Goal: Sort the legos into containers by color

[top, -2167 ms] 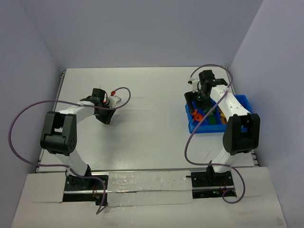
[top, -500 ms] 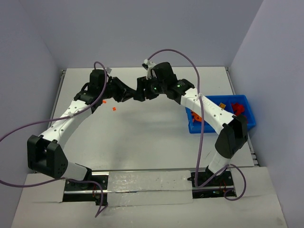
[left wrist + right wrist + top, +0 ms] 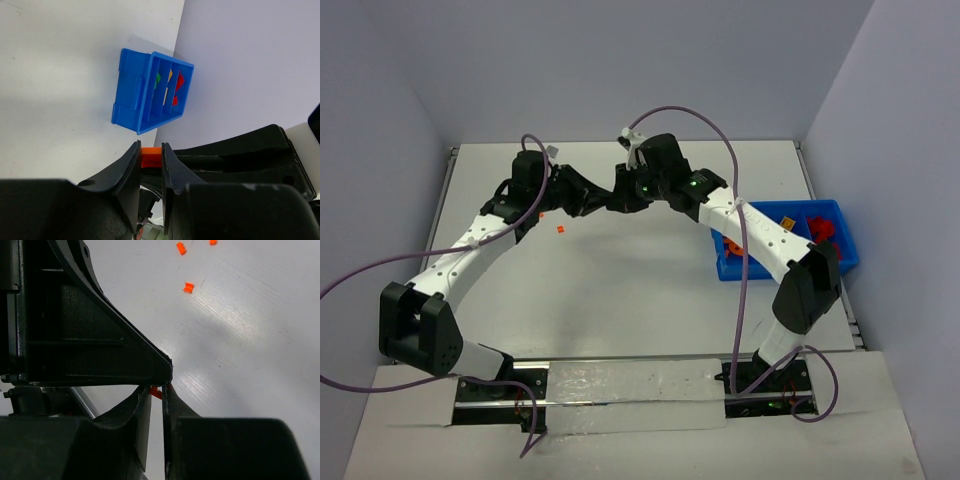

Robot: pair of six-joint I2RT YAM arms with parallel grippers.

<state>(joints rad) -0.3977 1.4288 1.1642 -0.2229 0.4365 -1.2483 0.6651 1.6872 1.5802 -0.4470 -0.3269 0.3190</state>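
left gripper (image 3: 150, 149) clamped on orange brick (image 3: 151, 157), well left of the blue bin (image 3: 735, 268). right gripper (image 3: 157, 391) pinched the same brick; from above both grippers hid it.

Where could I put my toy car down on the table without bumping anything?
The bare stretch of table in the middle, between left arm and right arm and the near edge. Also the back right corner behind the blue bin. It's crowded at the back middle, where the left gripper and right gripper meet beside loose orange legos.

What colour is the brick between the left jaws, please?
The brick is orange; left wrist view.
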